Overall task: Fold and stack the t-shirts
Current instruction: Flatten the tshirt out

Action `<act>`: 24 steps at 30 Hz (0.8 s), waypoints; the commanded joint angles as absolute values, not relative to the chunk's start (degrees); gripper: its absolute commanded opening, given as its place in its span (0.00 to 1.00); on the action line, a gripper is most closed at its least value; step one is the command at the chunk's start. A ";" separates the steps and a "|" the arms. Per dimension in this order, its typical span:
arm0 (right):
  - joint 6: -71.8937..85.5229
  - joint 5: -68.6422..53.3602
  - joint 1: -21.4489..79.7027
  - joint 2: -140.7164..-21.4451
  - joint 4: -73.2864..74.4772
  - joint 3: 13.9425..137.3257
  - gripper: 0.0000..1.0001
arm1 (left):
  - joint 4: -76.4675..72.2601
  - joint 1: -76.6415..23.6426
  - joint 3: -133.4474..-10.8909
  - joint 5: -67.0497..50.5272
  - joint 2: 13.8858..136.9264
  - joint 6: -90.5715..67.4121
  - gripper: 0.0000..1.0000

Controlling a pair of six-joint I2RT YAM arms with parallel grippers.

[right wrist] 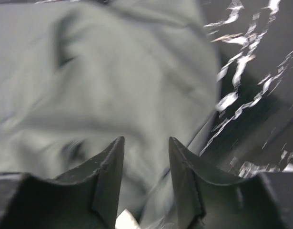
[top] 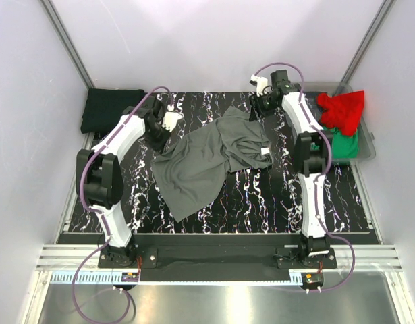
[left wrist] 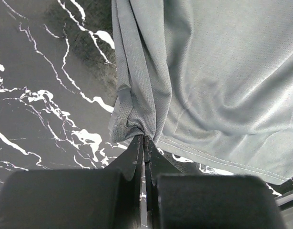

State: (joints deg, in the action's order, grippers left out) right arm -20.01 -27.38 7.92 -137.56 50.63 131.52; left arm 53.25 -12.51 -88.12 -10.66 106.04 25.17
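Note:
A large dark grey t-shirt (top: 207, 158) lies crumpled across the middle of the black marbled table (top: 274, 196). My left gripper (top: 158, 142) is shut on the shirt's left edge; in the left wrist view the fingertips (left wrist: 145, 138) pinch a bunched hem of the grey cloth (left wrist: 217, 86). My right gripper (top: 254, 111) hovers at the shirt's far right corner. In the blurred right wrist view its jaws (right wrist: 146, 140) stand open above the grey cloth (right wrist: 113, 81) with nothing between them. A folded black t-shirt (top: 111, 109) lies at the far left.
A clear grey plastic bin (top: 366, 150) at the far right holds a red t-shirt (top: 342, 109) over a green one (top: 343, 143). White walls close in the table on three sides. A white label (right wrist: 125, 222) shows on the grey shirt.

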 commanded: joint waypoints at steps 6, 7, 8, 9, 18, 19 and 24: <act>-16.35 -19.60 8.53 -151.43 49.67 151.17 0.58 | 51.68 -14.15 -87.54 -9.84 105.03 24.26 0.00; -16.17 -19.34 8.61 -151.70 49.14 151.08 0.59 | 51.77 -14.41 -87.54 -9.67 105.12 24.34 0.00; -16.08 -18.81 8.70 -152.22 48.61 151.08 0.59 | 51.68 -14.68 -87.54 -9.67 105.20 24.26 0.00; -16.26 -18.37 8.88 -152.49 48.43 151.08 0.59 | 51.77 -15.20 -87.63 -9.67 105.47 24.17 0.00; -19.42 -16.34 9.93 -155.13 49.04 149.60 0.47 | 51.94 -17.05 -89.82 -8.79 107.75 23.91 0.00; -19.42 -16.87 9.93 -154.60 48.96 149.15 0.42 | 51.94 -17.05 -90.17 -8.44 107.93 23.91 0.00; -21.35 -19.51 10.02 -151.27 52.64 143.64 0.05 | 51.86 -16.61 -91.93 -6.07 108.02 25.22 0.00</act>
State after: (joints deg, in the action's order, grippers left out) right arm -19.46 -17.80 9.39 -154.85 49.95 146.63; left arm 53.01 -17.04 -88.51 -8.45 108.60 24.53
